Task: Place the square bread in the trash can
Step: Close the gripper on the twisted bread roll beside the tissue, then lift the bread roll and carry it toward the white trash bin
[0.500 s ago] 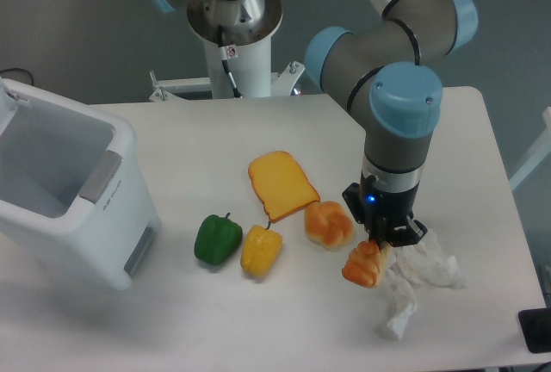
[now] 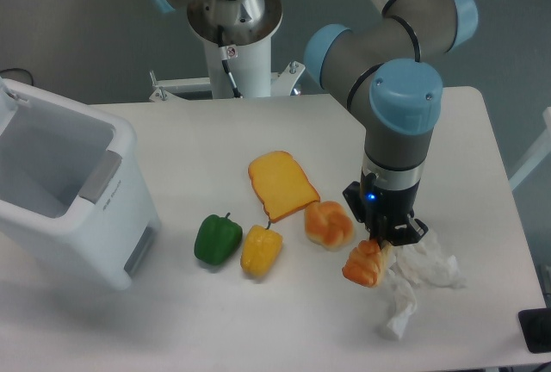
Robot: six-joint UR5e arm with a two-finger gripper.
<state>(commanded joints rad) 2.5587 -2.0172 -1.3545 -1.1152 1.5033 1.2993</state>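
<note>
White table (image 2: 258, 131) under grey wall; square bread (image 2: 365, 263) beside crumpled tissue (image 2: 417, 279).

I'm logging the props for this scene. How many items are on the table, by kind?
Breads: 3, the square bread, round bun, toast slice
Peppers: 2, green pepper, yellow pepper
Crumpled paper: 1
Trash can: 1
Total: 7

Nothing has visibly moved since the earlier picture.
</note>
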